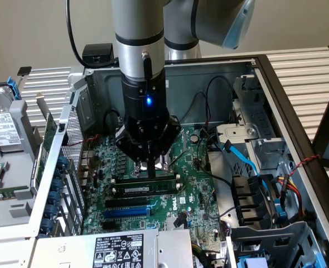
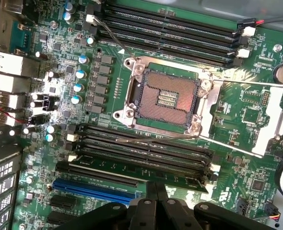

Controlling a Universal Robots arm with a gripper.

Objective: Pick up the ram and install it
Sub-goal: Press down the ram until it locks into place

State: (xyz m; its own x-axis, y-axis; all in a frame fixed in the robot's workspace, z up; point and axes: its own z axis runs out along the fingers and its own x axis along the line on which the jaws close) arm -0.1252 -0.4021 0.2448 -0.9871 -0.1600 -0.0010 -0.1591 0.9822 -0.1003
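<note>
Black jaw housings of the gripper (image 2: 153, 211) sit closest to the wrist camera, fingers drawn fully together with nothing clamped between them.

Long, thin green circuit-board RAM stick (image 2: 139, 172) lies directly under the fingertips, standing on edge in the memory slot nearest the blue expansion slot (image 2: 96, 184). Long axis runs parallel to the neighbouring black memory slots (image 2: 146, 151) with white end clips. In the exterior view the stick (image 1: 148, 188) shows its white label strip and runs across the green motherboard (image 1: 192, 184) from the exterior view's left to its right; the closed fingertips (image 1: 148, 172) come down onto its top edge, a little to the exterior view's right of its middle. Contact looks like touching, not gripping — judged as a pressing posture.

Whether the stick is fully seated I cannot tell; the end clips are too small to read.

Outward: open square silver-framed processor socket (image 2: 165, 96) lies beyond the near slot bank, with a second bank of black slots (image 2: 175, 31) past it. Everything sits inside the open grey metal computer case (image 1: 276, 84), bundled cables (image 1: 265, 190) toward the exterior view's right.
</note>
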